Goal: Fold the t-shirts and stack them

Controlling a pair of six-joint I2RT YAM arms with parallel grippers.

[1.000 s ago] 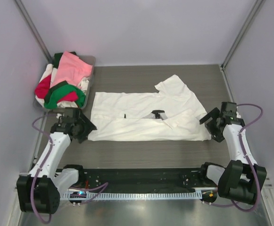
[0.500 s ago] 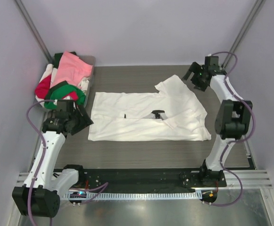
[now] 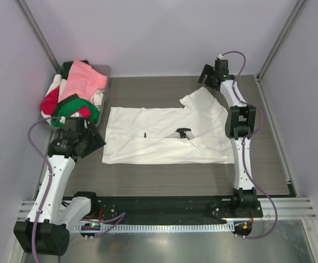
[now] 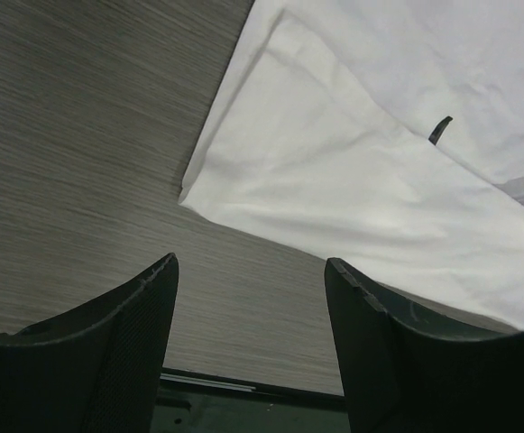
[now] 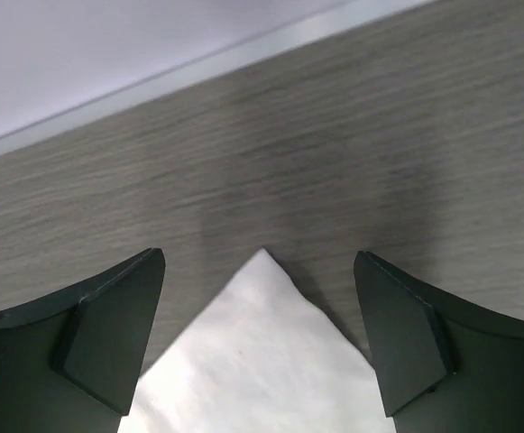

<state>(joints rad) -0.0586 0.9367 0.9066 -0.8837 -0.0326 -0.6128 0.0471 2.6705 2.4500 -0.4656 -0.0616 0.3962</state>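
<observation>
A white t-shirt lies spread on the dark wood table, partly folded, one sleeve pointing to the far right. My right gripper is open and hovers at the tip of that sleeve, whose corner lies between the fingers. My left gripper is open and empty, just left of the shirt's near-left corner. Pink, red, green and white t-shirts are piled at the far left.
The pile sits in a shallow grey tray at the back left corner. Lilac walls enclose the table on three sides. A black rail runs along the near edge.
My right arm has swung from the shirt's near-right corner up to the far sleeve tip. My left gripper has drawn back slightly to the left of the shirt.
</observation>
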